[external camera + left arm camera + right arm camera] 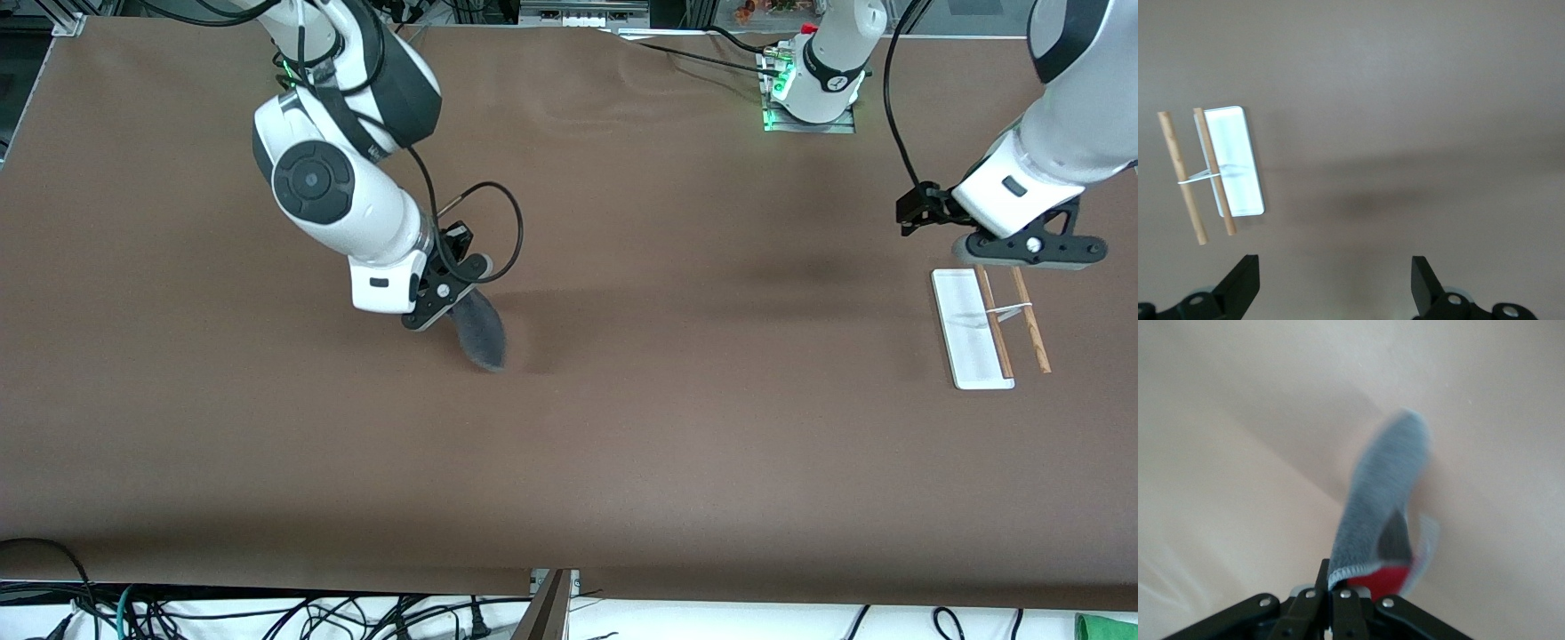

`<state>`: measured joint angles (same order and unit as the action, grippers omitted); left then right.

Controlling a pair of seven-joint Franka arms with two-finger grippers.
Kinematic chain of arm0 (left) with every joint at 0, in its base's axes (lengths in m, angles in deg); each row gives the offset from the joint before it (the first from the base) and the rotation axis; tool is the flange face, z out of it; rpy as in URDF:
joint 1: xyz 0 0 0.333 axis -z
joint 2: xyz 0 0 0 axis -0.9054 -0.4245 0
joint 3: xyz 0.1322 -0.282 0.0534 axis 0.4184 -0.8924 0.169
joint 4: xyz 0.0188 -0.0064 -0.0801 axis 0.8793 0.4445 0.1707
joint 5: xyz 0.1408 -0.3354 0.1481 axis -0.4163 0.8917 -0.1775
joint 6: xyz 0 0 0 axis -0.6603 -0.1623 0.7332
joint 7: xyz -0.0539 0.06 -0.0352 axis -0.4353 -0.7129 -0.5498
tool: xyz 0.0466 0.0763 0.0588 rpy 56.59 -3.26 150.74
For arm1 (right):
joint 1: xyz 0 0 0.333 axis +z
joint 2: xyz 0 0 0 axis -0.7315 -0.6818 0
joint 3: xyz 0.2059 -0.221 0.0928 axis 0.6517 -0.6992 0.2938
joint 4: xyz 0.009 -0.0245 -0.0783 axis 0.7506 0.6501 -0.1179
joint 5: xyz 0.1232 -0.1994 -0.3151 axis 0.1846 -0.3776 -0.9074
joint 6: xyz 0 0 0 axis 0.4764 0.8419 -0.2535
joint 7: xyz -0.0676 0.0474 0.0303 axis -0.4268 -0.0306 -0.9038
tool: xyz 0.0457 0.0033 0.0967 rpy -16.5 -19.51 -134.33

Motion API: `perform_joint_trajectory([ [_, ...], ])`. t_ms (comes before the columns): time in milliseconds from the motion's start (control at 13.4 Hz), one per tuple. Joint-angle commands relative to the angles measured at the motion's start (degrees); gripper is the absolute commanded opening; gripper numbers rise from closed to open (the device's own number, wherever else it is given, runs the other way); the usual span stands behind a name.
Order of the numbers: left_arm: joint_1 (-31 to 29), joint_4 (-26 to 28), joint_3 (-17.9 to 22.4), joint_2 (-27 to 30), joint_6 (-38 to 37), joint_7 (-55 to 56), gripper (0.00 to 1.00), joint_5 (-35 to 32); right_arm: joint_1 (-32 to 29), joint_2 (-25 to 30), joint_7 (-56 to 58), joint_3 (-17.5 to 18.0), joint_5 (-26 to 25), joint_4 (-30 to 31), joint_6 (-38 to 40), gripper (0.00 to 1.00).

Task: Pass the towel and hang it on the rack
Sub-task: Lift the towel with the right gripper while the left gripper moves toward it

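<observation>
My right gripper (pixel 452 307) is shut on the towel (pixel 480 333), which hangs from it, dark grey outside, over the table toward the right arm's end. In the right wrist view the towel (pixel 1381 513) droops from the closed jaws, grey with a red inner side and pale stitched edge. The rack (pixel 989 324), a white flat base with two thin wooden rods and a white crosspiece, stands at the left arm's end. My left gripper (pixel 1031 249) hovers open and empty high above the rack's end nearest the bases. The rack (pixel 1235 163) shows in the left wrist view ahead of the spread fingers (pixel 1238 287).
The brown table cover (pixel 667 400) spreads wide between the towel and the rack. The left arm's base (pixel 813 89) stands at the table's top edge. Cables lie along the front edge, off the table.
</observation>
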<state>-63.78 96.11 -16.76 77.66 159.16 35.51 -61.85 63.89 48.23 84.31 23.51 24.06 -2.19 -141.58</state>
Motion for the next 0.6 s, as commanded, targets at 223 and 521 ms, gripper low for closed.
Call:
perform_joint_trajectory([
  [223, -0.3, -2.2, 0.2, -3.6, -1.4, -11.9, 1.0, 14.4, -0.4, 1.5, 0.0, 4.1, 0.8, -3.4, 0.8, 0.0],
  [521, -0.4, -2.3, 0.5, -6.3, 0.1, -25.0, 1.0, 28.5, -0.4, 1.1, -0.4, 5.9, 2.8, -4.2, -1.4, 0.0],
])
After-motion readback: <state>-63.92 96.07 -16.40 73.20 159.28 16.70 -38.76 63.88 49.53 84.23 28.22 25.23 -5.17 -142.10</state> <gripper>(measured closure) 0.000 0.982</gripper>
